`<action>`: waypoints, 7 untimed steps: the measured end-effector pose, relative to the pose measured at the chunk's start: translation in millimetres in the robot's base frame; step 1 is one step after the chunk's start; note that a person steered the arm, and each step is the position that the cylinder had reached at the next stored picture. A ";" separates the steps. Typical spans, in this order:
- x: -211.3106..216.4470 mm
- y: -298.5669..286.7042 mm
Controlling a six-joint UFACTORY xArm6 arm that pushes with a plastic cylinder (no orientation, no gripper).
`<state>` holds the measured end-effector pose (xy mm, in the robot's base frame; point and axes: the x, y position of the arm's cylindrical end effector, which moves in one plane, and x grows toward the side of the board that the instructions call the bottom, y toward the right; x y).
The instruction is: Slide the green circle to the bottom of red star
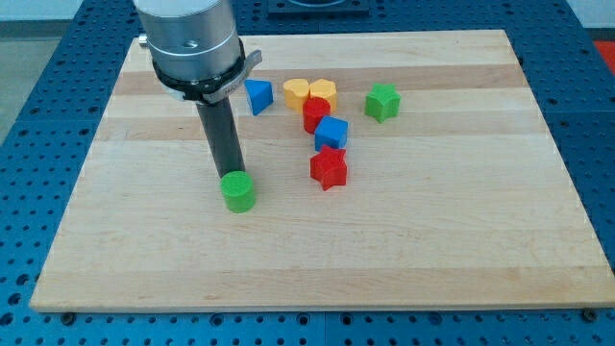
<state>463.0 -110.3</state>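
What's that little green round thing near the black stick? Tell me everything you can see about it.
The green circle is a short, solid-looking cylinder, bright green with a matte, plastic-like surface, standing upright on its flat face on the wooden board. It sits left of centre, apart from the other blocks; the red star lies to its right. My tip is right at its upper edge, apparently touching it.

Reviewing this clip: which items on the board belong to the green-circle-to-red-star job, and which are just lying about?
In the job:
green circle
red star
my tip, touching the green circle's top side

Lying about:
blue triangle
yellow block
yellow heart
red block
blue cube
green star
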 end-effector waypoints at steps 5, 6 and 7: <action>23.0 -31.4; 27.8 -31.4; 41.5 -31.4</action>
<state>504.5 -141.7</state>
